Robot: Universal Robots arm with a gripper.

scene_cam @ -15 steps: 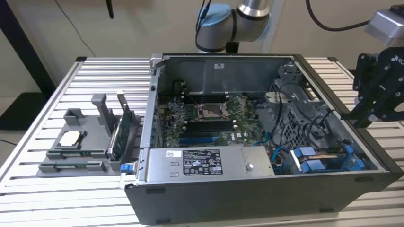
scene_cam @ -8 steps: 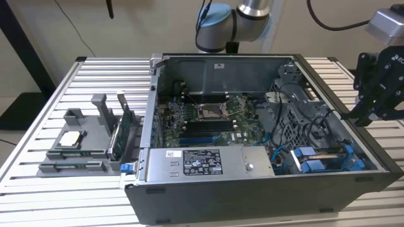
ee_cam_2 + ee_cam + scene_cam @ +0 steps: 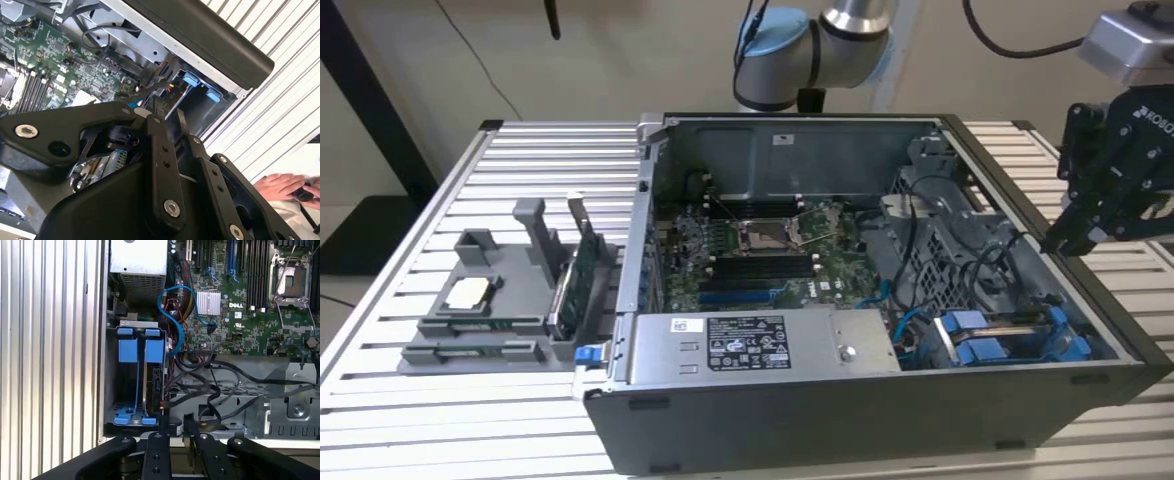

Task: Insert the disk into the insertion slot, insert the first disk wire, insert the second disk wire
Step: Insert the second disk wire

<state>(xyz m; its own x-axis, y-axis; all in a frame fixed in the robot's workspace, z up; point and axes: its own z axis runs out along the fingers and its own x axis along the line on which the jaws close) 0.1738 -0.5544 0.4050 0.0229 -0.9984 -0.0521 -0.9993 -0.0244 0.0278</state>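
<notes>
Hovering matte black angular gripper (image 3: 176,425); part open, holding nothing | flat, blue-framed disk (image 3: 154,352) stands edgewise inside dark grey metal insertion slot (image 3: 111,390); near gripper, apart

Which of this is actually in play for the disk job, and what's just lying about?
In play: gripper; disk in its blue carrier; insertion slot; blue cable next to it, probably a disk wire.
Lying about: power supply; motherboard; grey parts holder; a person's hand.
</notes>
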